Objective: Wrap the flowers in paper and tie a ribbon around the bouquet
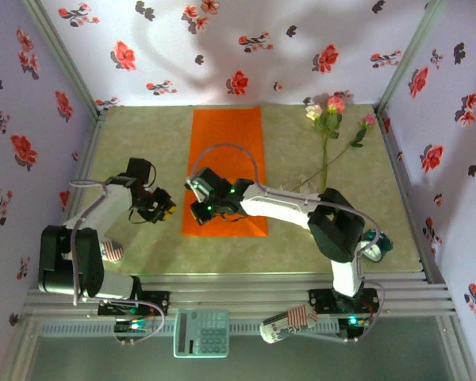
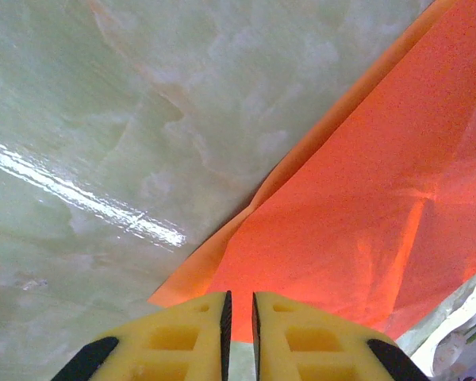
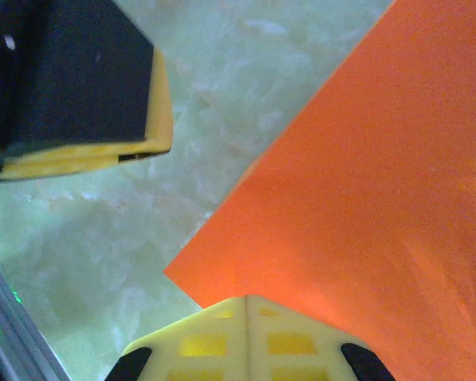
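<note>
The orange paper (image 1: 230,151) lies as a flat sheet on the table's middle, its long side running away from me. My right gripper (image 1: 199,209) is at the sheet's near left corner. In its wrist view the jaws (image 3: 247,298) are shut on nothing, above the paper (image 3: 381,175) near its corner. My left gripper (image 1: 164,208) hovers just left of that corner, and its jaws (image 2: 239,294) stand a narrow gap apart, empty. The paper (image 2: 357,222) edge looks slightly lifted. The flowers (image 1: 330,111) lie loose at the back right. The ribbon is out of view.
A calculator (image 1: 201,332) and a red-striped roll (image 1: 289,321) sit below the metal rails at the near edge. Purple flower-print walls (image 1: 32,95) close in three sides. Bare marbled table (image 1: 143,151) lies left of the paper.
</note>
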Controlling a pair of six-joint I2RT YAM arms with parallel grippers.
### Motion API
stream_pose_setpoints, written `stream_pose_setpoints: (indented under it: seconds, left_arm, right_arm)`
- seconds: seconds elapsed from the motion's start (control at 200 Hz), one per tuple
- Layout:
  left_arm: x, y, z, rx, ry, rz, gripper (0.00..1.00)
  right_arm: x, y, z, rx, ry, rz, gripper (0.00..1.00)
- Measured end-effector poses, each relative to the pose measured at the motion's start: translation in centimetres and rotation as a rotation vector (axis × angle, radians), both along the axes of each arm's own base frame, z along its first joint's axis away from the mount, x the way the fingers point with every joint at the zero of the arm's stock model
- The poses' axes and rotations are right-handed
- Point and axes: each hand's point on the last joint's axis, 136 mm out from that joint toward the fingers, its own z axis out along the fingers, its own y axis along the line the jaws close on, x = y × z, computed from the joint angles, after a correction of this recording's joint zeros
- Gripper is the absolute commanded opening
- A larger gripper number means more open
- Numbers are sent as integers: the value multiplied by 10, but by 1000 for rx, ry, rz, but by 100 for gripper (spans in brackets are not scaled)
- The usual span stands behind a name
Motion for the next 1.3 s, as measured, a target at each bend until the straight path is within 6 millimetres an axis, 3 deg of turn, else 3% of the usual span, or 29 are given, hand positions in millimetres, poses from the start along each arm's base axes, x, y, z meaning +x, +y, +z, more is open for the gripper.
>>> stream_pose_setpoints:
  seconds: [0.055, 0.095, 0.185, 0.365, 0.52, 0.595, 0.655, 0.74, 0.895, 1.005, 1.085, 1.3]
  left_arm:
    - [-2, -2, 0, -3, 6, 2, 13]
    - [-4, -2, 0, -3, 12, 6, 11]
    - [-10, 2, 0, 8, 13, 26, 2]
    - [-19, 13, -18, 5, 69, 76, 0]
    - [-30, 20, -45, 6, 150, 100, 0]
    - [-34, 22, -56, -2, 179, 114, 0]
    - [-35, 23, -58, -17, 186, 121, 0]
    - [-35, 22, -58, -29, 187, 122, 0]
    - [-35, 22, -58, -31, 186, 118, 0]
    - [-34, 21, -58, -34, 185, 117, 0]
    - [-33, 19, -56, -48, 180, 114, 6]
    - [-26, 1, -41, -109, 115, 91, 11]
  right_arm:
    - [1, -4, 0, 0, 10, -9, 29]
    - [0, -5, -2, -4, 14, -7, 44]
    - [-15, -2, -8, -26, 6, 40, 67]
    - [-51, 14, -37, -129, -28, 164, 82]
    - [-47, 22, -65, -234, -70, 181, 87]
    - [-39, 26, -72, -268, -101, 171, 86]
    - [-32, 27, -76, -292, -123, 153, 79]
    - [-25, 28, -80, -311, -141, 137, 64]
    - [-20, 29, -86, -319, -136, 111, 27]
    - [-18, 29, -87, -315, -129, 102, 12]
    - [-17, 29, -87, -304, -113, 92, 0]
    - [-8, 19, -84, -204, -8, 27, 0]
